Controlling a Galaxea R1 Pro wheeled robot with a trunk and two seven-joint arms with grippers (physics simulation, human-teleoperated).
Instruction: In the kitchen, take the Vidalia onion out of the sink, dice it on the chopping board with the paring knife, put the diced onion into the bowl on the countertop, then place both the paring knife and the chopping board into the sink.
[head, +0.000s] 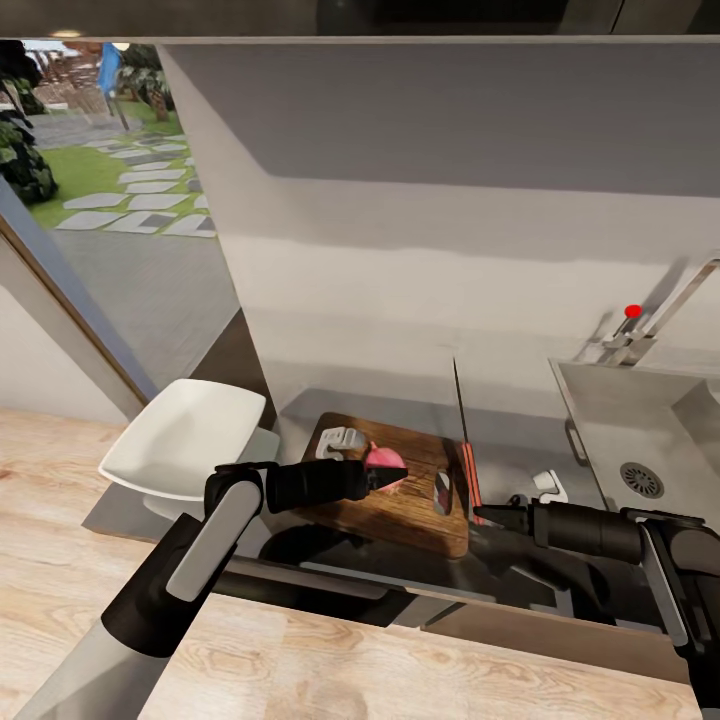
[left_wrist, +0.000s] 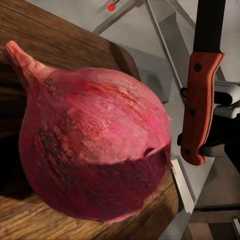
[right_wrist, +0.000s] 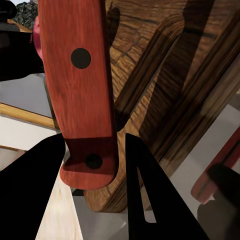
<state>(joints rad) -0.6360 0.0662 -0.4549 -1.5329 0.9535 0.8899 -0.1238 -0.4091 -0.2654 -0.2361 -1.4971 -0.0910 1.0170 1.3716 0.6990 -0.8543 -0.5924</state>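
Kitchen: sink (head: 640, 420), countertop (head: 300, 400), chopping board (head: 400, 500).

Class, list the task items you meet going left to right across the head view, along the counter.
bowl → onion on the chopping board → paring knife → sink

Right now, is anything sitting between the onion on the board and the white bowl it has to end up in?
A grey-white object on the board's left end and the left arm are in that path. The Vidalia onion sits on the chopping board at the left gripper; bare countertop separates board from bowl.
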